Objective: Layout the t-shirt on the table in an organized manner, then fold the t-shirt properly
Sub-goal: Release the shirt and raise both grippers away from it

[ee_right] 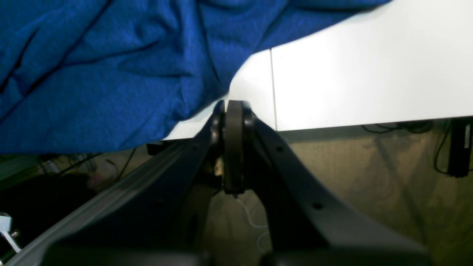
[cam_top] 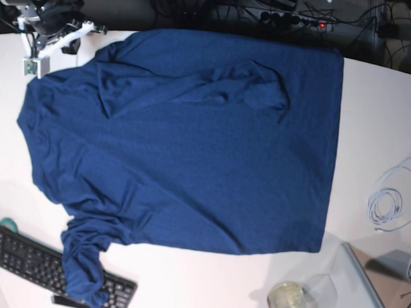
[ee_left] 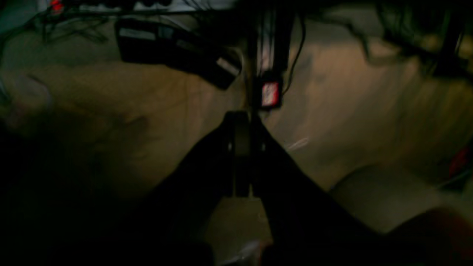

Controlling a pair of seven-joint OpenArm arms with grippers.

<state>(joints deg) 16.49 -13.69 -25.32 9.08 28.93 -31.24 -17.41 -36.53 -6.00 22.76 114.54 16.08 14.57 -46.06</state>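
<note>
White table point(cam_top: 376, 95) is carrying the t-shirt point(cam_top: 192, 146) spread but rumpled, one sleeve lying over the keyboard point(cam_top: 25, 251); both grippers, left point(ee_left: 242, 155) and right point(ee_right: 233, 146), are sitting closed and empty off the near edge, so laying-out is seemingly continuing, calling for smoothing that sleeve.

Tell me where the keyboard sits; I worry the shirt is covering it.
In the base view the black keyboard lies at the table's bottom-left corner, and the t-shirt's bunched sleeve drapes over its right end.
</note>
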